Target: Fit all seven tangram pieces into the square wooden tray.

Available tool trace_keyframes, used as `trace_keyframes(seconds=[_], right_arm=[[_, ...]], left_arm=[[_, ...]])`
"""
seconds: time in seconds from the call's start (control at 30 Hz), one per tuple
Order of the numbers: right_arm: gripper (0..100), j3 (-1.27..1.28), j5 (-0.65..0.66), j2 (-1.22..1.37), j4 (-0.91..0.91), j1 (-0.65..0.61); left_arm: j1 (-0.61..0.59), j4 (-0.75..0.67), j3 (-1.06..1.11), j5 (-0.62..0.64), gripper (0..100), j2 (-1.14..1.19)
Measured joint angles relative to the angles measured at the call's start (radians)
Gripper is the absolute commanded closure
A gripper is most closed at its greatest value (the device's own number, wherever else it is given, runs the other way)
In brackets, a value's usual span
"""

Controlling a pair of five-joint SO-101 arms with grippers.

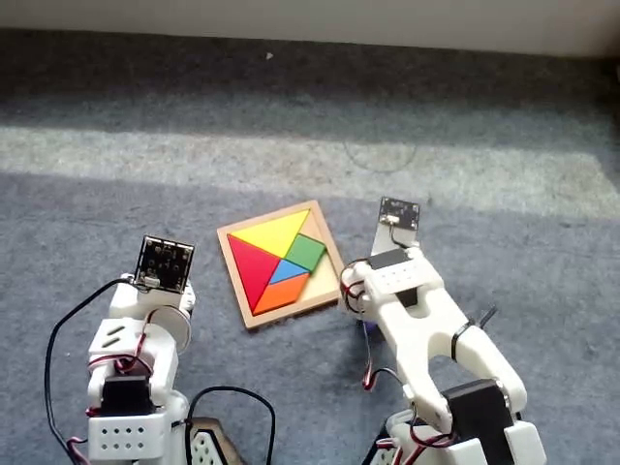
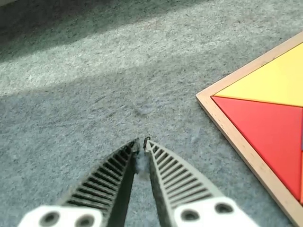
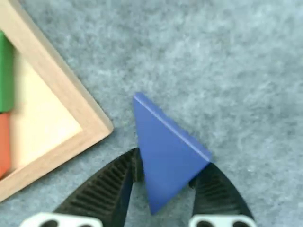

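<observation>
The square wooden tray lies on the grey carpet between the two arms. It holds a yellow triangle, a red triangle, a green piece, a small blue piece and an orange piece. My right gripper is closing on a loose blue triangle just outside the tray's corner, where bare tray floor shows beside green and orange. My left gripper is shut and empty over carpet, apart from the tray's rim.
Grey carpet stretches all around, with a sunlit band behind the tray. The left arm stands left of the tray and the right arm beside its right corner. Cables loop near both bases.
</observation>
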Motion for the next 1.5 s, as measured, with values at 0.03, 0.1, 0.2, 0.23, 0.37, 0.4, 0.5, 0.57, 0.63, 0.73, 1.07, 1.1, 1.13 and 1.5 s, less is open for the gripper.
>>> trace_keyframes(seconds=[0.03, 0.1, 0.2, 0.23, 0.37, 0.4, 0.5, 0.57, 0.63, 0.73, 1.07, 1.1, 1.13, 1.5], right_arm=[[94.3, 0.0, 0.006, 0.0, 0.0, 0.008], [94.3, -0.002, 0.015, -0.002, 0.0, 0.014], [94.6, -0.002, 0.023, -0.002, 0.0, 0.014], [94.6, -0.002, 0.023, -0.002, 0.0, 0.014], [94.6, 0.0, 0.023, -0.032, 0.011, 0.014], [94.6, 0.0, 0.023, -0.054, 0.029, 0.014], [94.3, 0.015, 0.025, -0.138, 0.038, 0.011], [94.3, 0.017, 0.031, -0.193, 0.02, 0.008], [94.3, 0.035, 0.034, -0.226, 0.015, 0.006], [94.3, 0.058, 0.034, -0.227, -0.023, 0.026], [94.3, 0.061, 0.035, -0.13, -0.048, 0.035], [94.3, 0.061, 0.035, -0.129, -0.048, 0.043], [94.3, 0.061, 0.035, -0.129, -0.048, 0.049], [86.4, 0.023, 0.104, -0.127, 0.014, 0.061]], left_arm=[[0.0, 0.0, 0.0, 0.0, 95, 0.0], [0.0, 0.0, 0.0, 0.0, 95, 0.0], [0.0, 0.0, 0.0, 0.0, 95, 0.0], [0.0, 0.0, 0.0, 0.0, 95, 0.0], [0.0, 0.0, 0.0, 0.0, 95, 0.0], [0.0, 0.0, 0.0, 0.0, 95, 0.0], [0.0, 0.0, 0.0, 0.0, 95, 0.0], [0.0, 0.0, 0.0, 0.0, 95, 0.0], [0.0, 0.0, 0.0, 0.0, 95, 0.0], [0.0, 0.0, 0.0, 0.0, 95, 0.0], [0.0, 0.012, 0.002, -0.003, 95, 0.0], [0.0, 0.015, 0.002, -0.003, 95, 0.0], [0.0, 0.015, 0.002, -0.003, 95, 0.0], [0.0, 0.018, 0.002, -0.003, 95, 0.0]])
